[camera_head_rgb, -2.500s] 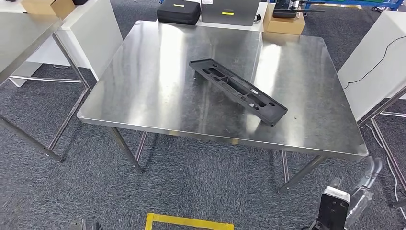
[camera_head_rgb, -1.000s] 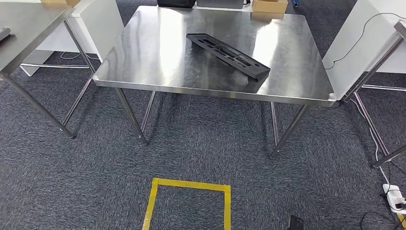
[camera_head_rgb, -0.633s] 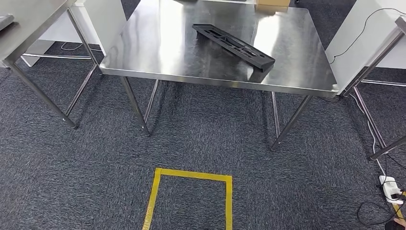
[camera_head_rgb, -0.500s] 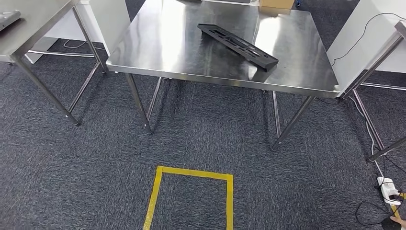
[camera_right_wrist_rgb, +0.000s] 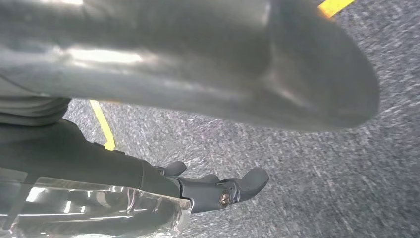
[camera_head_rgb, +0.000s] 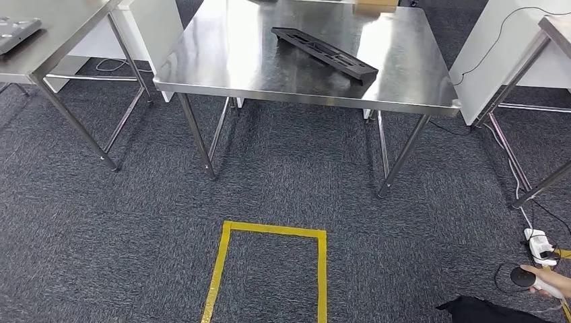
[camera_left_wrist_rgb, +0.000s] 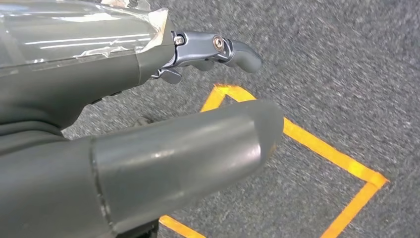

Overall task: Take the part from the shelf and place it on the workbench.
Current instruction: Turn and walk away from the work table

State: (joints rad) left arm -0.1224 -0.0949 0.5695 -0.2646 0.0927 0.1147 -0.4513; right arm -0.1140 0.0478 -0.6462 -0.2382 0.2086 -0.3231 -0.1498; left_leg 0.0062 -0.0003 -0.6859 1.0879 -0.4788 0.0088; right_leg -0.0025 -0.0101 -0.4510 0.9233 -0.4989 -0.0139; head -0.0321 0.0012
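A long black plastic part (camera_head_rgb: 325,50) with several cut-outs lies flat and diagonal on the steel workbench (camera_head_rgb: 222,67) at the top of the head view. Nothing touches it. My left hand (camera_left_wrist_rgb: 198,99) hangs over the grey carpet with its thumb and fingers apart and nothing in it. My right hand (camera_right_wrist_rgb: 237,124) also hangs above the carpet, thumb and fingers apart, holding nothing.
A yellow tape rectangle (camera_head_rgb: 269,232) marks the carpet in front of the workbench. A second steel table (camera_head_rgb: 47,33) stands at the left, white panels and another table frame (camera_head_rgb: 518,87) at the right. A person's hand (camera_head_rgb: 549,282) and cables lie at the lower right.
The whole picture has shifted: the camera has backed away from the workbench, which now sits higher and smaller. The part lies as before. A person's hand has come in at the lower right.
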